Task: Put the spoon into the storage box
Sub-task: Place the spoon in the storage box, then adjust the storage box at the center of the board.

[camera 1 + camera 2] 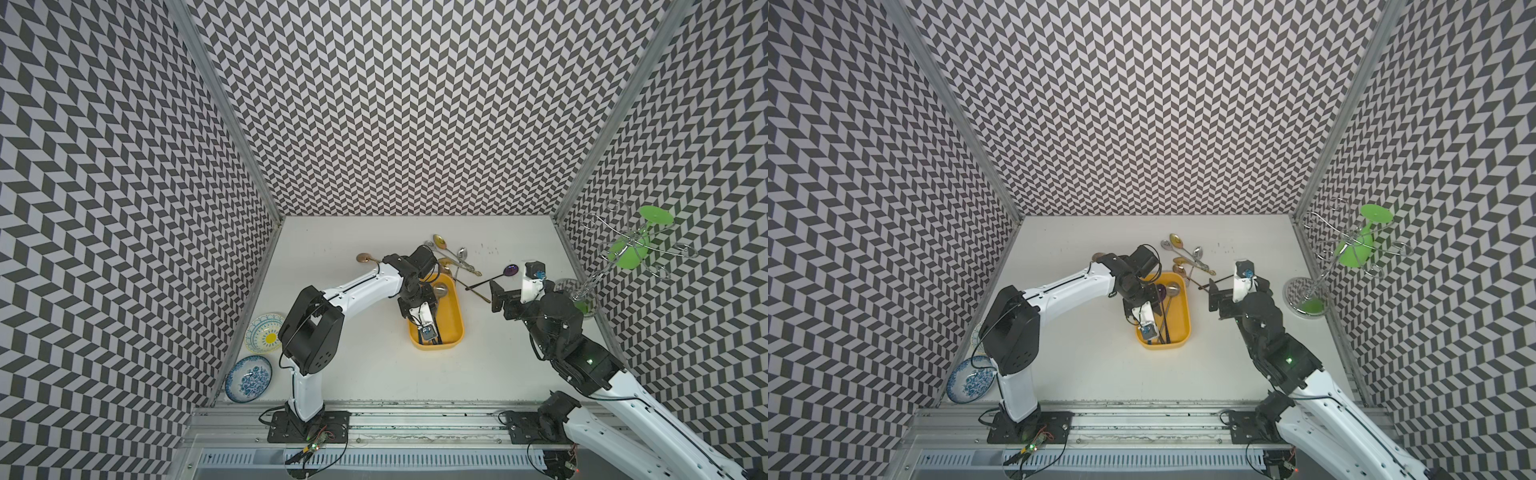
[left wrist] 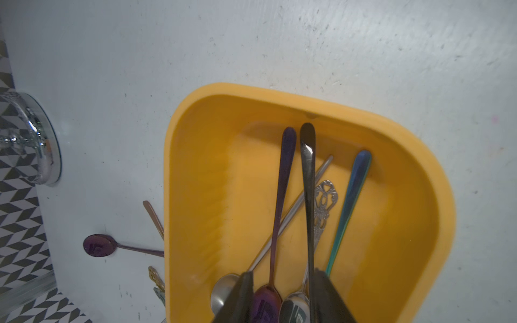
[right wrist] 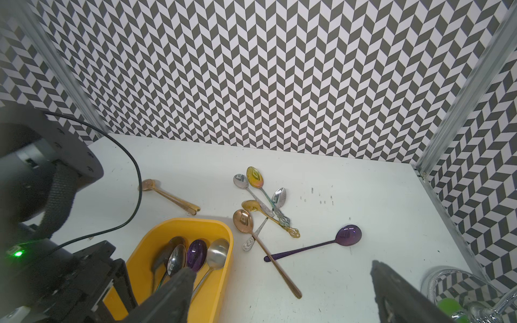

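A yellow bowl (image 1: 266, 332) and a blue bowl (image 1: 248, 378) sit at the left edge of the worktop (image 1: 374, 374). In the middle stands the box (image 2: 201, 181). The left gripper (image 2: 282, 279) hangs over it with its fingers apart, pinching nothing. The black spoon (image 2: 307, 181) lies lengthwise in the box among other spoons, handle toward the front edge. Past the box's far right corner lies a heap of spoons (image 3: 265, 207), and a purple spoon (image 3: 348, 236) lies beside it, its handle crossing a copper spoon's. The right gripper (image 3: 281, 268) hovers near, spread wide and empty. A rack (image 1: 1295, 293) stands at the right edge.
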{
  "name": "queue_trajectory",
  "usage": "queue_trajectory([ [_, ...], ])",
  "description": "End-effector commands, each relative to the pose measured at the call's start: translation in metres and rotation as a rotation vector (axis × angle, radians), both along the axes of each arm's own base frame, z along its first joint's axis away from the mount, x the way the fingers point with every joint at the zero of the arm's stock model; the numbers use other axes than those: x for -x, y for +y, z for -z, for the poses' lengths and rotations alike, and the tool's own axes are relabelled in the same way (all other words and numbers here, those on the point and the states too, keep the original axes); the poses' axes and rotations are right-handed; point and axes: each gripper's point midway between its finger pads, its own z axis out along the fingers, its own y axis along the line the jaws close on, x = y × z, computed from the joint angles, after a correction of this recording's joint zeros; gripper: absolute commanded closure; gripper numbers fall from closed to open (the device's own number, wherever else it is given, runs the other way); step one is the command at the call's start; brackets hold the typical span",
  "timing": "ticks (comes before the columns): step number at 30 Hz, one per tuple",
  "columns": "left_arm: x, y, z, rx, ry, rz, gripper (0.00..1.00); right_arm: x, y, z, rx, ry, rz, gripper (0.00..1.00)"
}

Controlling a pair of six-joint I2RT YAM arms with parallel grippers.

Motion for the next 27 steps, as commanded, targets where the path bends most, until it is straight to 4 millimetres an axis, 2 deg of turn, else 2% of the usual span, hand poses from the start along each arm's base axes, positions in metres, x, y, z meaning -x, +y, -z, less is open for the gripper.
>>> queue_trajectory([
  [1,0.008,-0.005,-0.037,0.085,-0.129,0.224,0.31,-0.002,0.004,-0.002,-0.015,-0.026,-0.008,0.0],
  [2,0.009,-0.005,-0.043,0.09,-0.129,0.209,0.05,-0.003,0.004,-0.002,-0.016,-0.024,-0.009,0.0],
  [3,0.008,-0.005,-0.048,0.096,-0.131,0.194,0.01,-0.003,0.005,-0.001,-0.015,-0.021,-0.009,0.0],
  [8,0.005,-0.009,-0.086,0.159,-0.111,0.037,0.0,-0.009,0.008,0.009,-0.01,0.033,0.005,0.0],
  [14,-0.008,-0.018,-0.135,0.292,-0.052,-0.269,0.0,-0.028,0.017,0.036,-0.007,0.184,0.049,0.0],
  [16,-0.028,-0.029,-0.159,0.405,-0.019,-0.477,0.0,-0.036,0.021,0.039,-0.018,0.221,0.058,0.0],
  [19,-0.056,-0.029,-0.186,0.533,0.009,-0.72,0.0,-0.05,0.026,0.035,-0.047,0.249,0.071,0.0],
  [24,-0.091,-0.008,-0.22,0.729,0.035,-1.012,0.0,-0.078,0.032,0.028,-0.126,0.301,0.071,0.0],
  [27,-0.106,0.011,-0.237,0.82,0.078,-1.158,0.01,-0.093,0.04,0.038,-0.157,0.361,0.044,0.0],
])
